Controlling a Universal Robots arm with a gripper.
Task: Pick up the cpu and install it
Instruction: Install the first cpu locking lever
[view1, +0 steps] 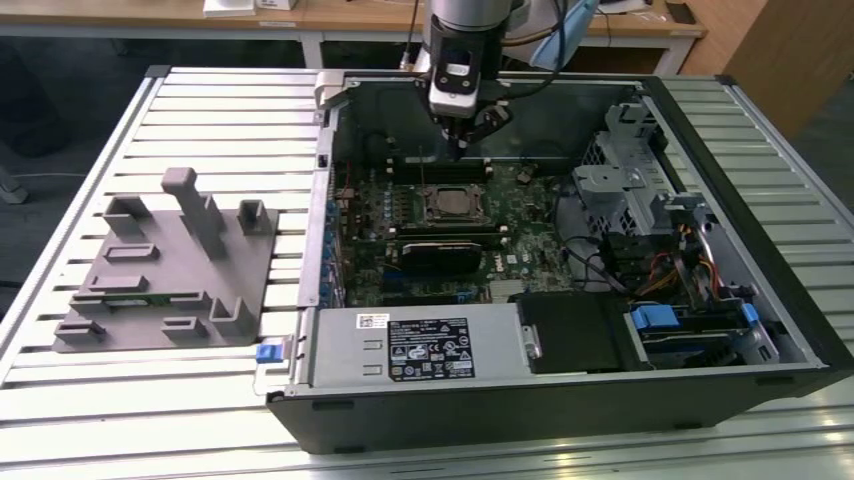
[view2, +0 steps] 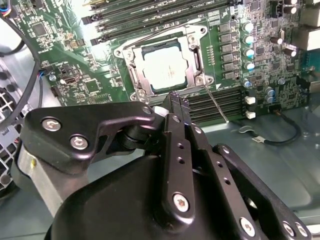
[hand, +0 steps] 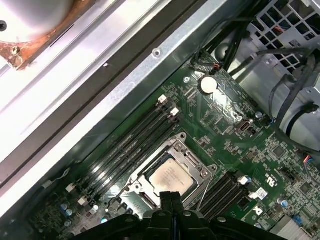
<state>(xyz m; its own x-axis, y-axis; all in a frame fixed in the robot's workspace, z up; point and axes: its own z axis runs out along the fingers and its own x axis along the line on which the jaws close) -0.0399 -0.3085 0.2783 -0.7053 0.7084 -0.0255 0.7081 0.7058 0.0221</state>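
Second wrist view puts the gripper (view2: 178, 104) nearest to the camera, with its 2 black fingers pressed together at the tips and nothing held between them. Just past the tips lies the cpu (view2: 163, 66), a pale silvery square that sits flat inside the socket frame (view2: 197, 60) on the green motherboard (view2: 65, 60). A thin metal lever (view2: 218, 106) runs along 1 side of the frame, and the gripper tips are close to the frame's edge but I cannot tell if they touch it. Beyond the socket there are long black memory slots (view2: 150, 17).

In the first wrist view the closed fingertips (hand: 170, 197) appear right in front of the cpu (hand: 171, 177), and further away a round coin battery (hand: 207, 84) sits on the board near the metal wall of the case.

From the exterior view, the open computer case (view1: 747, 330) lies on a slatted table (view1: 200, 110). The arm comes down into the case, and the gripper (view1: 459, 148) hangs above the board a little behind the cpu (view1: 451, 202). A black heatsink block (view1: 434, 252) is on the near side of the socket. On the exterior view's left, close beside the case, a grey plastic fixture (view1: 167, 270) rests on the table.
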